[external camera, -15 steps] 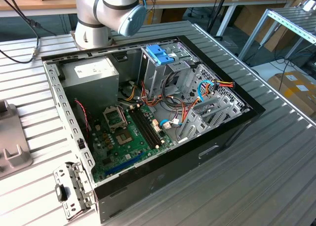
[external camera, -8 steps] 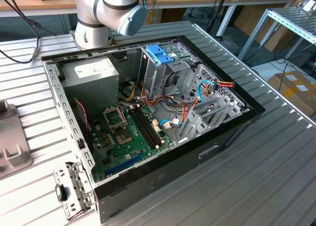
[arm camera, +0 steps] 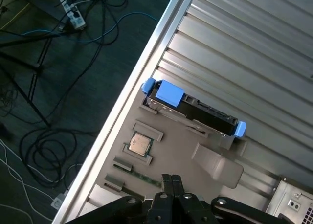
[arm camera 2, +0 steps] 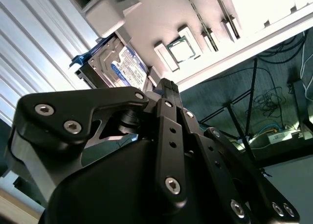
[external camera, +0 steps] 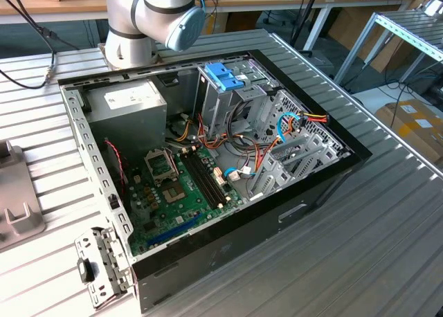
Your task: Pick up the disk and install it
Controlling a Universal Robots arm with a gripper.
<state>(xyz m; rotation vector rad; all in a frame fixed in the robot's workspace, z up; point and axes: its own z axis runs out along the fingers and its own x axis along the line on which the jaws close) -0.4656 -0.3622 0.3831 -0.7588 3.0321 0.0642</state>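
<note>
Presently the gripper (arm camera: 170,177) hangs in the air with its black fingers pressed together and nothing between them, apart from the disk (arm camera: 191,112) and over a grey holder tray (arm camera: 176,153). The disk stands on its long edge in a slot of that tray, light blue rails at both ends and a blue tab on top. The tray lies on the ridged metal table (arm camera: 254,48), right along the table's edge, beyond which cables (arm camera: 49,150) sprawl on a dark floor. In the second wrist view the disk (arm camera 2: 120,65) shows its white label with a blue band. A processor chip (arm camera: 140,144) and a memory stick (arm camera: 143,178) sit in other pockets of the tray, nearer the table's edge than the disk. In the exterior view an open computer case (external camera: 277,220) lies on the table. Inside it are a blue bracket (external camera: 225,75) atop the drive cage (external camera: 220,108), a grey power supply (external camera: 128,102) and a green motherboard (external camera: 176,192). The arm (external camera: 149,16) rises behind the case.
</note>
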